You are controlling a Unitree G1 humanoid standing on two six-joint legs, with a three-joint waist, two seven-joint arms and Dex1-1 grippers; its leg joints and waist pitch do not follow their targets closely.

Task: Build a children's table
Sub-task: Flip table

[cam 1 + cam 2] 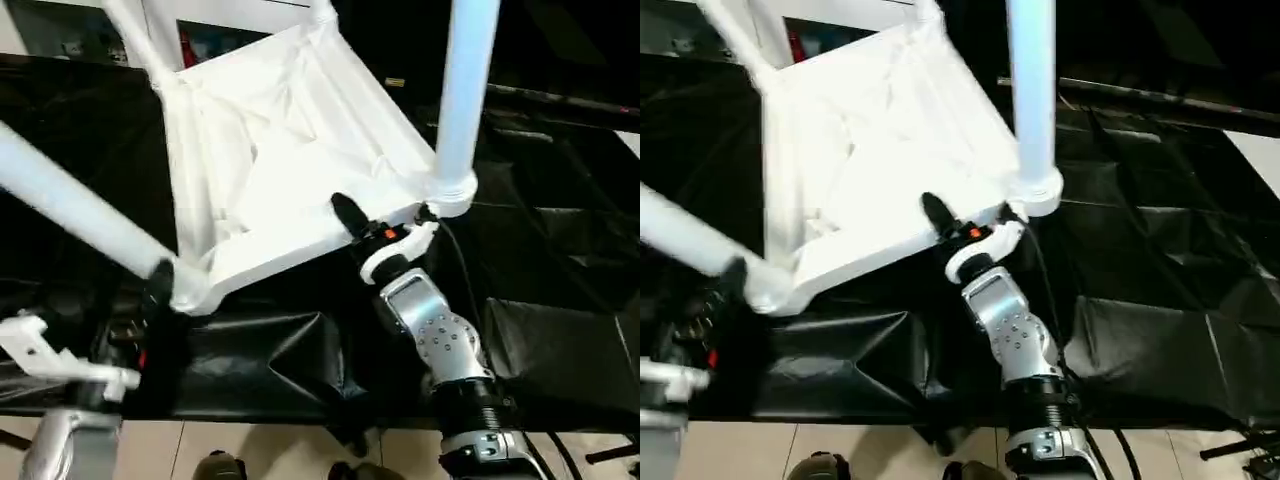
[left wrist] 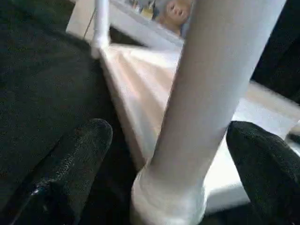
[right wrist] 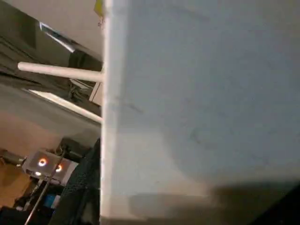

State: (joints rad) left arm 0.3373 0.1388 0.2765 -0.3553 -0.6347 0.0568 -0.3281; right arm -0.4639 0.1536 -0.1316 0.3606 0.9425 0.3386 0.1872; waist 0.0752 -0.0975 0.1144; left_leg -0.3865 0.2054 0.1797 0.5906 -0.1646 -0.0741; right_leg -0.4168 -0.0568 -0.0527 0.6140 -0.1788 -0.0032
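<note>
The children's table (image 1: 290, 160) lies upside down on the black-draped bench (image 1: 560, 330), its ribbed white underside facing up and its legs rising from the round corner sockets. The right gripper (image 1: 385, 222) is clamped on the near edge of the table top, one black finger lying over the underside, close beside the near right corner socket, from which a white leg (image 1: 465, 90) stands up. The left gripper (image 2: 164, 154) stands wide open around the near left leg (image 1: 80, 210), just above that leg's socket; its two black fingers (image 2: 79, 154) sit on either side of the tube and clear of it. Two more legs rise from the far corners, in front of a white cabinet (image 1: 250, 15) behind the bench
</note>
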